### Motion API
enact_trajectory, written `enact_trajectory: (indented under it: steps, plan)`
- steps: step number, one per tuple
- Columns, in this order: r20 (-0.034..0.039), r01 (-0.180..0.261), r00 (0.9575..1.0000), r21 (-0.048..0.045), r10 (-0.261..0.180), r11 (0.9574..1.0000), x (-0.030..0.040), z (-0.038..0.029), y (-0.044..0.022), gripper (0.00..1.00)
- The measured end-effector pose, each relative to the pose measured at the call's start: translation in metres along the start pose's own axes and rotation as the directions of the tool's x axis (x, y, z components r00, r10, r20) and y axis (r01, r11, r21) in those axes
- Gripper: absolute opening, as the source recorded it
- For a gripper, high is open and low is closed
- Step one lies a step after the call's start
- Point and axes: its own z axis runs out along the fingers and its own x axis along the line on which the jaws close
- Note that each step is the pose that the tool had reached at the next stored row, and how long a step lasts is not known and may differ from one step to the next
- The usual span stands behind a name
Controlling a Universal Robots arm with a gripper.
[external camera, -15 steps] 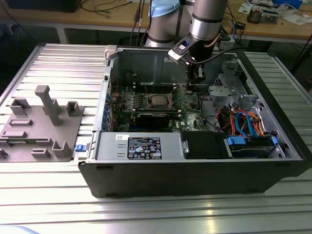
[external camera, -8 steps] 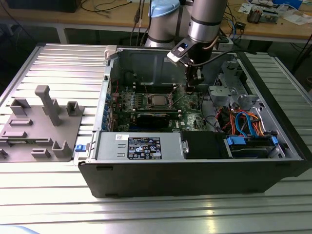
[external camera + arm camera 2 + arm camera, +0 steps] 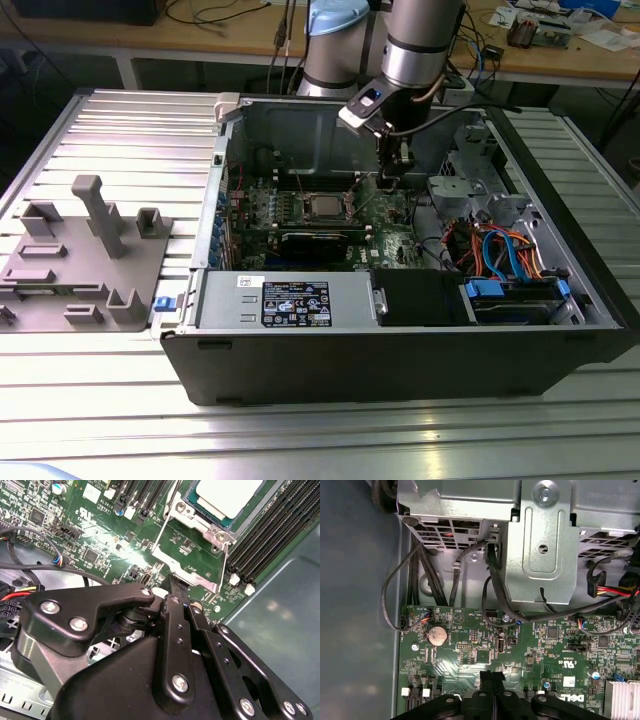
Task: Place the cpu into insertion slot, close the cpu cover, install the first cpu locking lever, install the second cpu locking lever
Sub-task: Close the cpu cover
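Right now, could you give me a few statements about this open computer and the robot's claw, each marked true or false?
1. The silver chip lies in its square socket. True.
2. The claw is gripping that chip. False: the claw is shut beside the socket, over the green board, and the chip lies apart from it.
3. The grey plastic stand sits inside the computer case. False: it stands on the table outside the case, at the exterior view's left.
4. A round coin battery sits on the green board. True.

Arm [image 3: 420, 45] points straight down, its pincer [image 3: 388, 182] closed tight
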Motion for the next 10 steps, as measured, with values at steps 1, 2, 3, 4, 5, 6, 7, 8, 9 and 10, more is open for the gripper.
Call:
enact_trajectory:
  steps: [1, 2, 3, 4, 5, 6, 7, 8, 9, 10]
  plan:
    - [-0.0001, 0.000, 1.0000, -0.0001, 0.000, 1.0000, 0.0000, 0.0001, -0.0004, 0.11]
    - [-0.0001, 0.000, 1.0000, 0.0000, 0.000, 1.0000, 0.0001, 0.0002, -0.0007, 0.11]
    - [-0.0001, 0.000, 1.0000, 0.0000, 0.000, 1.0000, 0.0001, 0.0003, -0.0011, 0.11]
    - [-0.0001, 0.000, 1.0000, 0.0000, 0.000, 1.0000, 0.0001, 0.0003, -0.0014, 0.11]
    - [-0.0001, 0.000, 1.0000, 0.0000, 0.000, 1.0000, 0.0001, 0.0004, -0.0017, 0.11]
    - [0.0000, 0.000, 1.0000, 0.0000, 0.000, 1.0000, 0.0001, 0.0004, -0.0020, 0.11]
    - [0.0000, 0.000, 1.0000, 0.0000, 0.000, 1.0000, 0.0001, 0.0005, -0.0022, 0.11]
    - [0.0000, 0.000, 1.0000, 0.0000, 0.000, 1.0000, 0.0002, 0.0006, -0.0024, 0.11]
    - [0.0000, 0.000, 1.0000, 0.0000, 0.000, 1.0000, 0.0002, 0.0007, -0.0029, 0.11]
    - [-0.0001, 0.000, 1.0000, 0.0000, 0.000, 1.0000, 0.0002, 0.0008, -0.0034, 0.11]
